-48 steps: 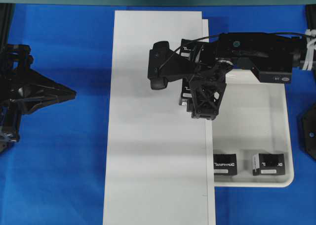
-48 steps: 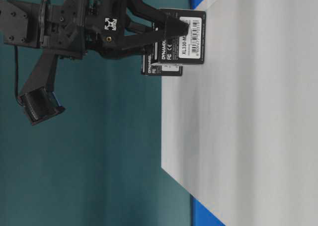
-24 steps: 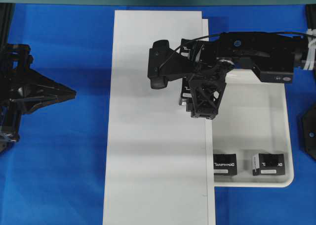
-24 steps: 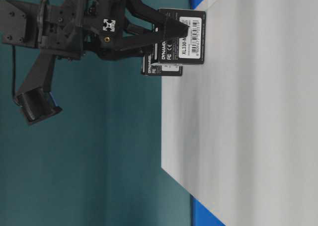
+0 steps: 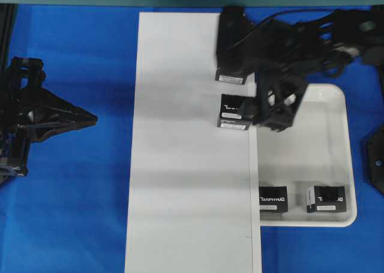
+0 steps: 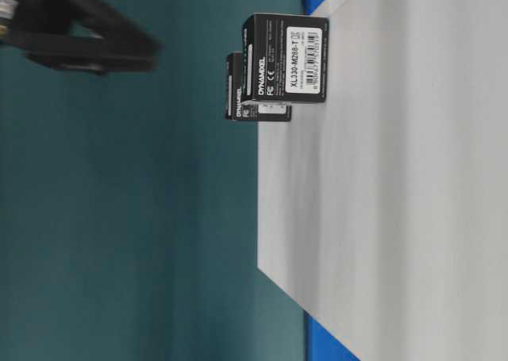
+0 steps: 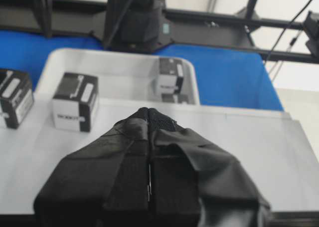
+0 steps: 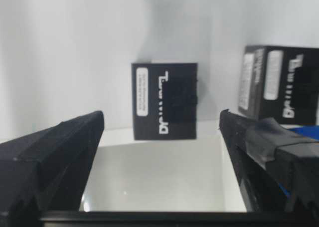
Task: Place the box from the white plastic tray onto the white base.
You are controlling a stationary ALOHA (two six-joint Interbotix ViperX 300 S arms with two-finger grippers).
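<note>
Standing on the white base [image 5: 186,165] near its right edge, the box [image 5: 235,111] looks light, stiff and smooth-sided; grip its opposite flat faces. Right gripper [image 5: 277,102] hangs wide open, empty, over the white base's right edge. Left gripper [image 7: 148,132] is closed.
</note>
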